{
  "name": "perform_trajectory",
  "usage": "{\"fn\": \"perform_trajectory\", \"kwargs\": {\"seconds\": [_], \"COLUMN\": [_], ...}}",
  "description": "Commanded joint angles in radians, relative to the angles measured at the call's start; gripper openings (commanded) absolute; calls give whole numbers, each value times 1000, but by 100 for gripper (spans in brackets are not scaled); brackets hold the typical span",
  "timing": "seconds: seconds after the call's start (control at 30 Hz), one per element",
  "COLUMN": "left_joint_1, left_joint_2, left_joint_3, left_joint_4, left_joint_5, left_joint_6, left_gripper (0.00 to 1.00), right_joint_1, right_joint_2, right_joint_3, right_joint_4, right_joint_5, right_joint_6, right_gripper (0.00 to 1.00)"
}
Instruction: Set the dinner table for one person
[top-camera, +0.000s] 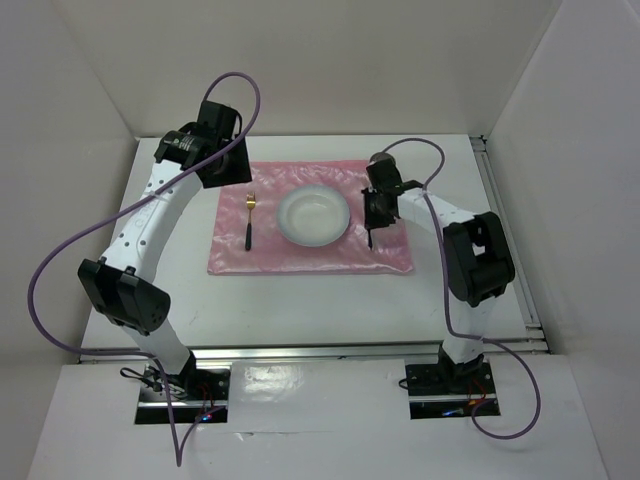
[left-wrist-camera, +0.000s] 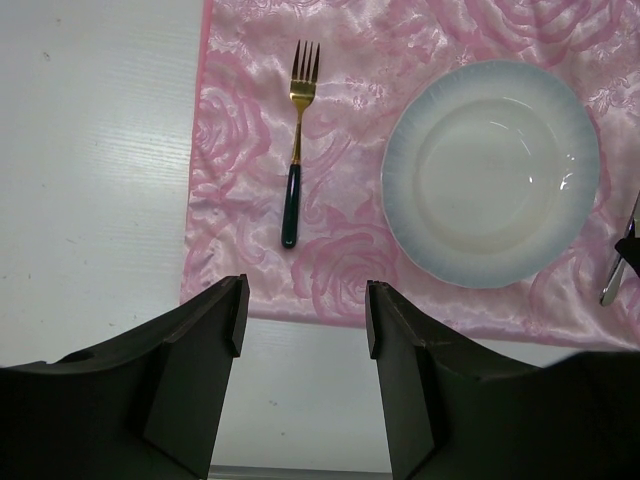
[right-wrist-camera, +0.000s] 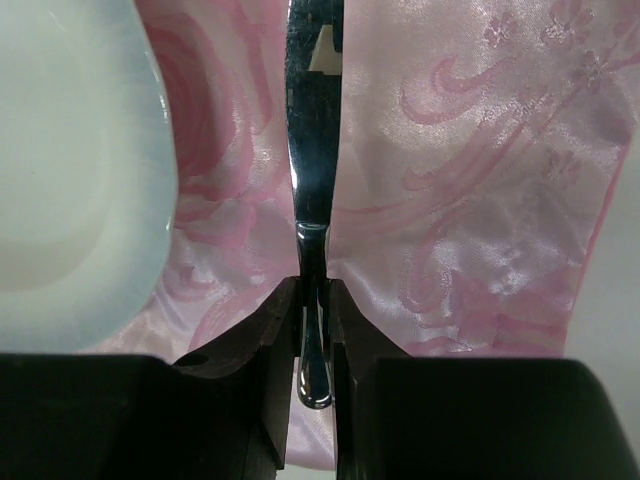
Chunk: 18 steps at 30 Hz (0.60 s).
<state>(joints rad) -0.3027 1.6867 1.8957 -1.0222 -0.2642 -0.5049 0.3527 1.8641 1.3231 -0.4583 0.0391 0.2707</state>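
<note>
The counter is the broad white top that carries everything, with aluminium rails on its near and right edges and white walls on the other sides. A white plate sits in the middle of a pink rose-patterned mat on it.

Left of the plate, well clear of its rim, a fork lies on the mat with gold tines pointing away from the arm bases and a dark handle. A band of bare mat runs on both sides of the fork.

Left of the plate and beyond it, the left gripper hangs over the mat's far left corner, its jaws spread wide with nothing between them.

Right of the plate, just off its rim, the right gripper pinches a slim silver piece of cutlery at its narrow neck; which kind it is I cannot tell. A wide strip of mat is open on its side away from the plate.

Nearer the arm bases than the plate, bare counter stretches from the mat's edge to the rail
</note>
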Motion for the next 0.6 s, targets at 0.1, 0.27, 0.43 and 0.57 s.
{"fn": "perform_trajectory", "kwargs": {"seconds": [0.1, 0.27, 0.43, 0.57], "left_joint_1": [-3, -3, -3, -3], "left_joint_2": [2, 2, 2, 2], "left_joint_3": [6, 6, -3, -3], "left_joint_4": [5, 5, 5, 5], "left_joint_5": [-10, -10, -10, -10], "left_joint_6": [-9, 0, 0, 0], "left_gripper": [67, 67, 67, 67], "right_joint_1": [-41, -50, -50, -50], "right_joint_2": [30, 64, 98, 107], "right_joint_3": [74, 83, 93, 102], "right_joint_4": [29, 20, -3, -12], "right_joint_5": [-5, -5, 24, 33], "right_joint_6": [2, 2, 2, 12], "right_gripper": [0, 0, 2, 17]}}
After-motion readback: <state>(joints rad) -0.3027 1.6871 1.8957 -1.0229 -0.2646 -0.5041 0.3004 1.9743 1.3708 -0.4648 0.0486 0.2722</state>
